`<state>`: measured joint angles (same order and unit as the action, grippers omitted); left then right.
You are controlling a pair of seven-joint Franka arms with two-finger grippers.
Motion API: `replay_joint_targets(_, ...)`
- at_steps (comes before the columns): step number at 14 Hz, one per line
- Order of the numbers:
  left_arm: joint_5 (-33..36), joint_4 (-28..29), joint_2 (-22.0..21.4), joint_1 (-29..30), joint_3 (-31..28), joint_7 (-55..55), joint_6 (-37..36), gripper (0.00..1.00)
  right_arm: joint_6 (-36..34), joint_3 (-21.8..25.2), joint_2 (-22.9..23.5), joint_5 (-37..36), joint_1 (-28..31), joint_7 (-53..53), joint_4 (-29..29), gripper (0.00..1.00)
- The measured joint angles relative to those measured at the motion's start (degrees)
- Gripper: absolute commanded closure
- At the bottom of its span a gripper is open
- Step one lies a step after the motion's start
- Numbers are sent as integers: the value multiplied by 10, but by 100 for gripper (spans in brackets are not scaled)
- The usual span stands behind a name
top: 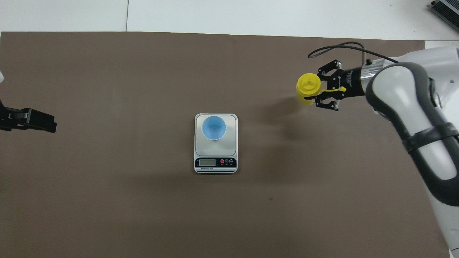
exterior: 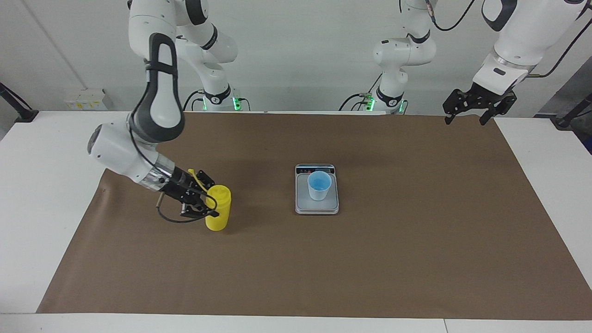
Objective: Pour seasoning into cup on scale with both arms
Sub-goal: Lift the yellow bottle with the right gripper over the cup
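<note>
The yellow seasoning bottle [exterior: 219,209] [top: 307,86] stands upright, toward the right arm's end of the table, with my right gripper [exterior: 209,203] [top: 317,94] shut on its side from the right arm's end. Its shadow lies apart from it, so it seems a little off the mat. The light-blue cup [exterior: 319,185] [top: 213,128] stands on the silver scale [exterior: 317,207] [top: 232,143] at the middle of the mat. My left gripper [exterior: 464,119] [top: 46,123] hangs open and holds nothing, above the mat's edge at the left arm's end.
A brown mat [exterior: 416,259] covers most of the white table [exterior: 46,152]. The scale's display strip [top: 215,163] faces the robots. Bare mat lies between the bottle and the scale.
</note>
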<state>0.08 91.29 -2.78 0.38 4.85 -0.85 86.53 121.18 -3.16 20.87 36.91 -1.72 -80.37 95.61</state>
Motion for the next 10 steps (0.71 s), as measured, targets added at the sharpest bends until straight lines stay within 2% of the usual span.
replay_joint_targets(4,-6,1,0,2,-1,3,25,0,41,-1,0,-218,-112,-162,-28,100)
replay_joint_targets(10,-14,1,-1,3,1,5,29,0,62,-1,4,-498,-190,-281,-29,100)
